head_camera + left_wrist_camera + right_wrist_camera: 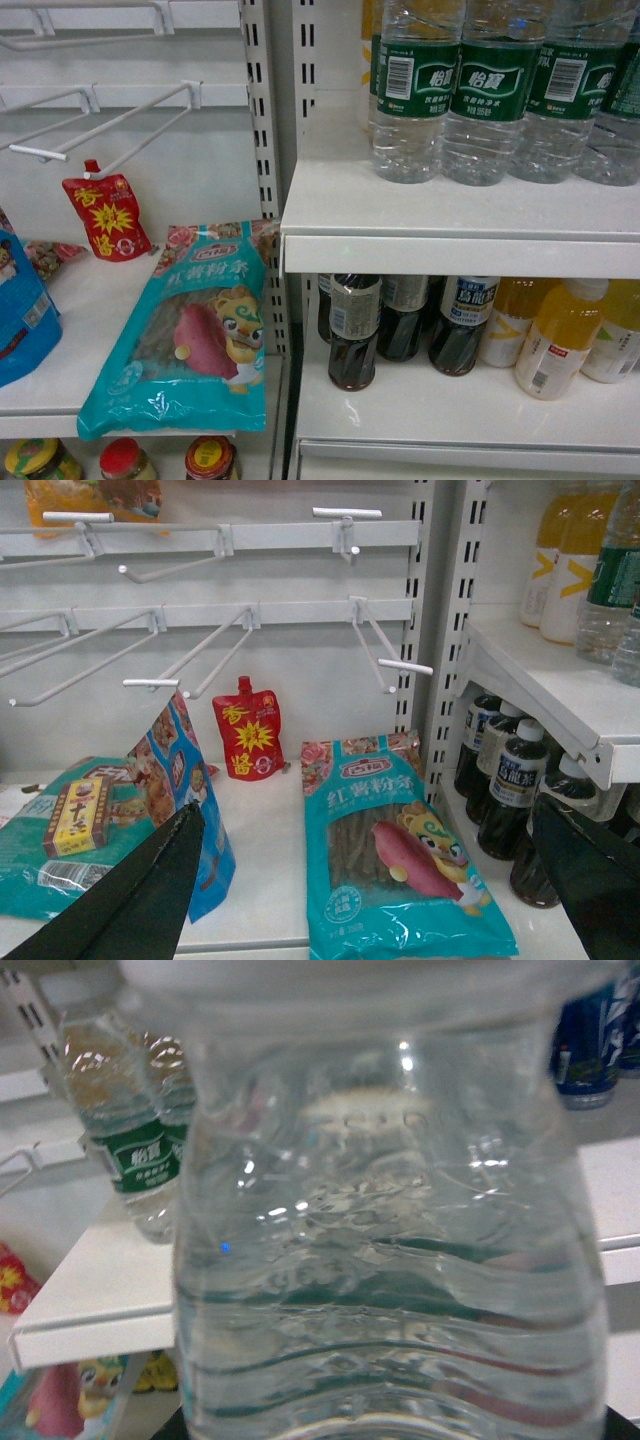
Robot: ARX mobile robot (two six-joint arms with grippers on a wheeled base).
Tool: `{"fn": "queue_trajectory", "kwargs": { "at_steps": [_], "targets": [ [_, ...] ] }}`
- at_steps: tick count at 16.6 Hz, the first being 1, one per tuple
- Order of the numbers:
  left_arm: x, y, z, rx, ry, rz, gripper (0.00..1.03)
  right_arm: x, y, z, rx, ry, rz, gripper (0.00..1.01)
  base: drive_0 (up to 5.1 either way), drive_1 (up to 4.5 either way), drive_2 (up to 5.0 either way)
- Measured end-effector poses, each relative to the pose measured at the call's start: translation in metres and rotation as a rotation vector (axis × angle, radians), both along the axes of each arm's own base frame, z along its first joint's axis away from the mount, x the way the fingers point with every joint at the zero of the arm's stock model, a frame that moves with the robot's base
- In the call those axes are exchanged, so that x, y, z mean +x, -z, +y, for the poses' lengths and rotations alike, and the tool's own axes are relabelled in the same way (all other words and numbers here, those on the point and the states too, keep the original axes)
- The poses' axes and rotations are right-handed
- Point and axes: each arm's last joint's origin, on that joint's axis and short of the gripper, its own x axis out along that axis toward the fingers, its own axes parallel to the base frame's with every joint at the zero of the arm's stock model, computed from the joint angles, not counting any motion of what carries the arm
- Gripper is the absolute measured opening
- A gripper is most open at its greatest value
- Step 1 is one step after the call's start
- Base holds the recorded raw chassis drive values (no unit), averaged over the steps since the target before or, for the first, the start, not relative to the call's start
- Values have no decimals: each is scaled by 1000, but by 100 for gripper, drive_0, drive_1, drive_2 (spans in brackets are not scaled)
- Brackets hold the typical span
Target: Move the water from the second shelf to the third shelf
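The water bottle (390, 1250) fills the right wrist view.

left end effector (370, 880) spread wide, dark fingers (140, 900) at frame edges

Even, cool shop light; one view badly blurred.

Your head view is bright and slightly soft, with pale glare on the white shelf (450, 205) at 3 o'clock. In your right wrist view the water bottle (390, 1260) fills the picture out of focus, with white glints at 12 o'clock. Your left wrist view is sharper, shadowed under its shelf at 4 o'clock.
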Motion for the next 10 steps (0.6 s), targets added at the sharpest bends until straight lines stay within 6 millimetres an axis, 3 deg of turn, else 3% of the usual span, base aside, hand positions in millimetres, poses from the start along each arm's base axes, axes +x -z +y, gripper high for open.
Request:
{"fn": "queue_trajectory", "kwargs": {
  "at_steps": [3,7,10],
  "targets": [
    [0,0,0,0,0,0,98,16,1,-4,-33,-157,78,43,0,0,0],
    [0,0,0,0,0,0,98,66,-17,1,-124,-218,-10,43,0,0,0],
    [0,0,0,0,0,0,98,107,-13,2,-139,-240,17,43,0,0,0]
  ]
}}
